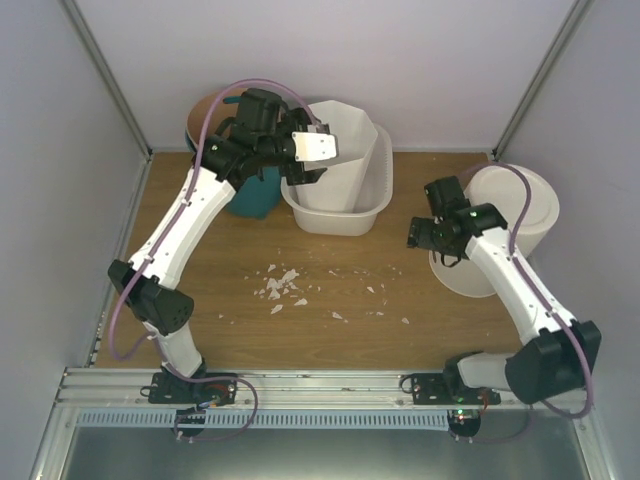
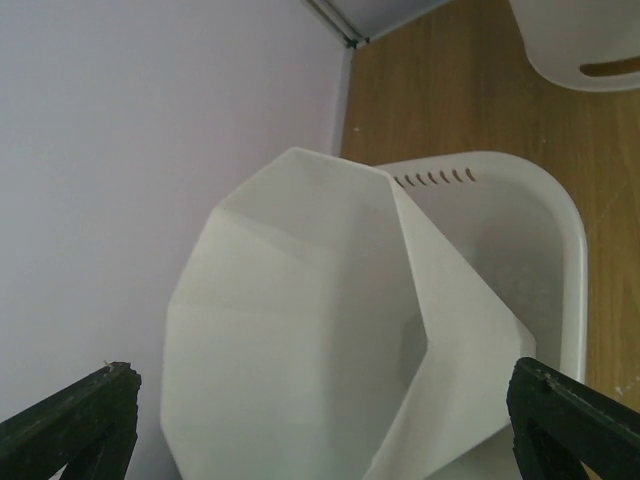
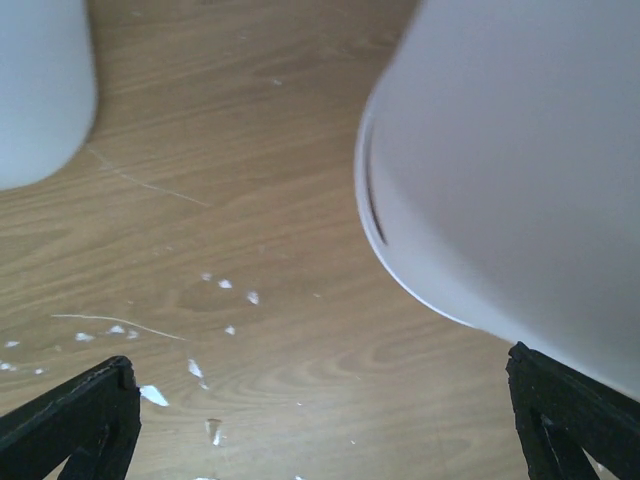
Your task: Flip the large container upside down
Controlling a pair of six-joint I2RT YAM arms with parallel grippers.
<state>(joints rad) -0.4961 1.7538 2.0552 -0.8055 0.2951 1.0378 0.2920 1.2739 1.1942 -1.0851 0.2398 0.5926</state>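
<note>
Two wide-open grippers grasp nothing: the left gripper hovers above the octagonal bin inside the large container; the right gripper hangs beside the round bin.

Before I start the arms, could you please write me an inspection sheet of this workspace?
Surface: wooden table, mostly bare.
Job's things: large container upright at the back, opening up, not yet turned; octagonal bin sits inside it.
Clutter: white scraps mid-table; round bin on the right; teal container left of the large container.
Grippers: left gripper open, above the octagonal bin; right gripper open, beside the round bin.
Cables: purple cable along each arm; no snag seen.
Surroundings: plain walls, metal posts.
</note>
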